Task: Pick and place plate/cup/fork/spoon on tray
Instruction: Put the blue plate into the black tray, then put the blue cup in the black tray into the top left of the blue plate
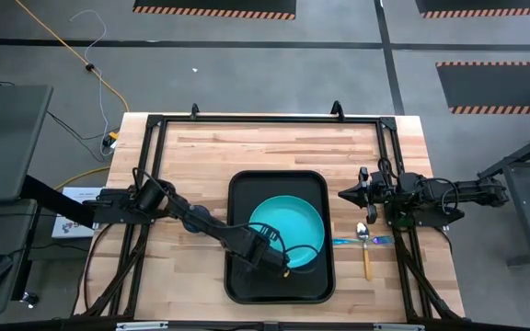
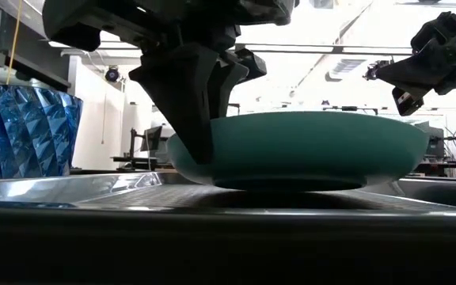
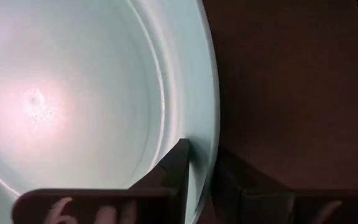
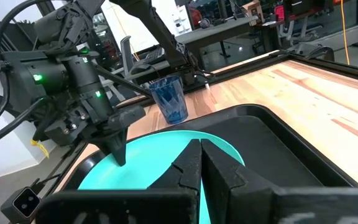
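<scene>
Plate [image 1: 293, 225] sitting flat inside the tray [image 1: 237, 276], which lies near the front edge of the worktop, midway between its sides. Left claw [image 1: 279, 260] clamped narrow on the plate's rim, one finger [image 3: 176, 171] inside the rim and the other outside, at the side nearest the tray's front edge. Seemingly the placing step, almost finished: plate base looks down on the tray floor in the low view. Best done by opening slowly, then lifting straight up so neither finger drags the rim or tips the plate. Right claw [image 1: 346, 195] hovering above the worktop beside the tray's right rim, fingers closed on nothing. Fork [image 1: 350, 241] and spoon [image 1: 365, 246] lying crossed just right of the tray. Cup [image 4: 169, 98] standing on the worktop just beyond the tray, per the right wrist view.
</scene>
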`<state>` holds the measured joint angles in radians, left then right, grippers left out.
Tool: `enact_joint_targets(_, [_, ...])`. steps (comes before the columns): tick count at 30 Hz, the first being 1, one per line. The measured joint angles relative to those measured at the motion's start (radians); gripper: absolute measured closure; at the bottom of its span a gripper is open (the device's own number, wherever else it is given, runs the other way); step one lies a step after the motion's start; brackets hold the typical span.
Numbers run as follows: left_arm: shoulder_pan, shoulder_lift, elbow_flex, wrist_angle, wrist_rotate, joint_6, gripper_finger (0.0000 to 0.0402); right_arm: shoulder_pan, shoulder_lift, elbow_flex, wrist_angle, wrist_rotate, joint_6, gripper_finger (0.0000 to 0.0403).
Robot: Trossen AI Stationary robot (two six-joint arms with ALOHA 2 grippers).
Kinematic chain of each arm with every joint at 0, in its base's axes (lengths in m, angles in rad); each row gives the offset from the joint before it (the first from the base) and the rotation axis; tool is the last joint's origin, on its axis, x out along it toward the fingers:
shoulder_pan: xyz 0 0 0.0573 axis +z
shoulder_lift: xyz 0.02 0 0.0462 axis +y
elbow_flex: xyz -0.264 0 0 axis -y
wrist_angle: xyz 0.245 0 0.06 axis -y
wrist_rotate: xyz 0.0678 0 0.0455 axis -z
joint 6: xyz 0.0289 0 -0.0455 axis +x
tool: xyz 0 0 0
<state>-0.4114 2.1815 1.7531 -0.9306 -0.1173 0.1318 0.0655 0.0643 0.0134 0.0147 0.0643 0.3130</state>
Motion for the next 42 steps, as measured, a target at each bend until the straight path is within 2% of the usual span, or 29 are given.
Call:
enact_joint_targets(14, [0.002,0.000,0.000,-0.024,0.030,0.000,0.0248,0.000,0.000,0.000,0.000,0.000,0.000,0.0402])
enact_joint_targets(21, [0.006,-0.001,0.066,-0.218,0.030,-0.025,0.0217,0.000,0.000,0.000,0.000,0.000,0.000,0.0402])
enact_joint_targets(28, [0.021,-0.020,0.183,-0.392,0.040,-0.034,0.0216,0.000,0.000,0.000,0.000,0.000,0.000,0.0402])
enact_joint_targets(33, [0.048,-0.132,0.188,-0.300,0.134,-0.060,0.0226,0.000,0.000,0.000,0.000,0.000,0.000,0.0402])
enact_joint_targets(36, [0.070,-0.215,0.168,-0.186,0.155,-0.073,0.0234,0.000,0.000,0.000,0.000,0.000,0.000,0.0402])
enact_joint_targets(42, [0.122,-0.445,-0.020,0.098,0.158,-0.137,0.0244,0.000,0.000,0.000,0.000,0.003,0.000,0.0402])
